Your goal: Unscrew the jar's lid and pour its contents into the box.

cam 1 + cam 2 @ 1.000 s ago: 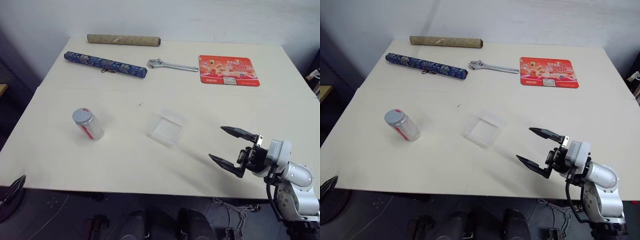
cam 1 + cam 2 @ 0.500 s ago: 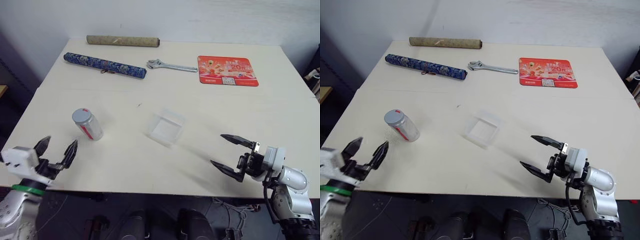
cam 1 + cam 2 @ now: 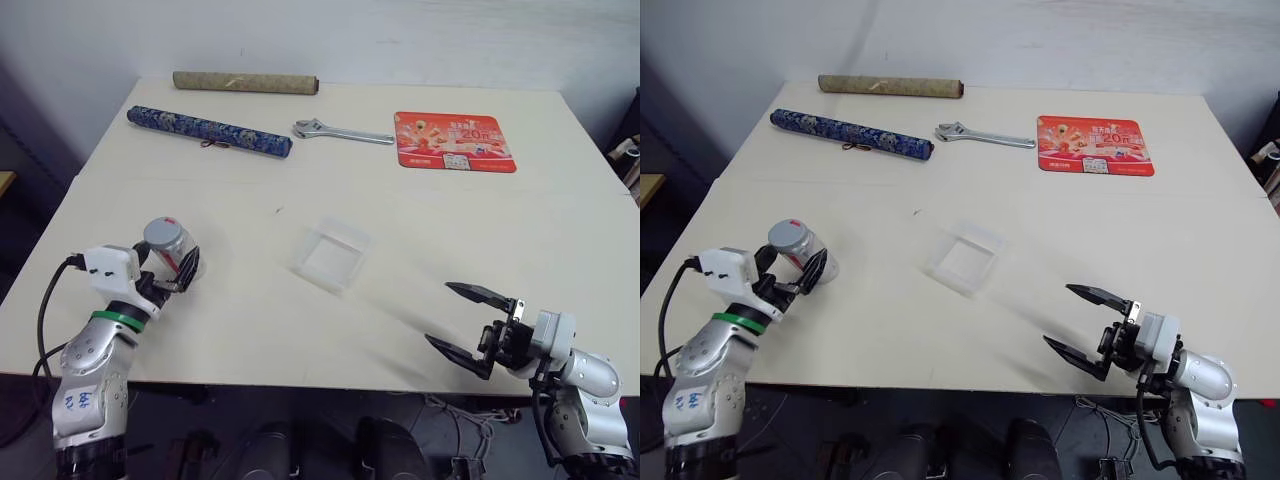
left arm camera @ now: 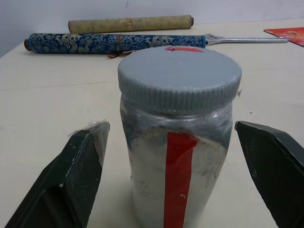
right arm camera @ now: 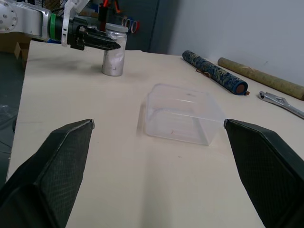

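Small clear cylindrical jar (image 3: 172, 247) with red-and-white label: upright on the cream tabletop (image 3: 330, 320), toward the left edge, nearer the front edge than the back. Round grey-silver ribbed screw lid (image 4: 179, 76): seated on the jar mouth, red strip across its top. Contents: not discernible through the clouded wall.

Left gripper (image 3: 168, 265): positioned at the jar, black fingers (image 4: 71, 183) spread wide, one on each side of the jar body. In the left wrist view, clear gaps visible between both fingers and the glass; no contact.

Right gripper (image 3: 468, 320): above the front edge of the tabletop, toward the right corner, fingers spread wide, empty, pointed toward the box.

Shallow square box (image 3: 332, 252) of clear translucent plastic, rounded corners: near the centre of the tabletop, well apart from the jar, open side up, empty as far as visible.

Along the back edge, left to right: tan rolled scroll (image 3: 246, 82); blue patterned rolled scroll (image 3: 208, 131) just in front of it; silver adjustable wrench (image 3: 342, 132); red printed rectangular mat (image 3: 454, 141) toward the back right corner. All well apart from jar and box.
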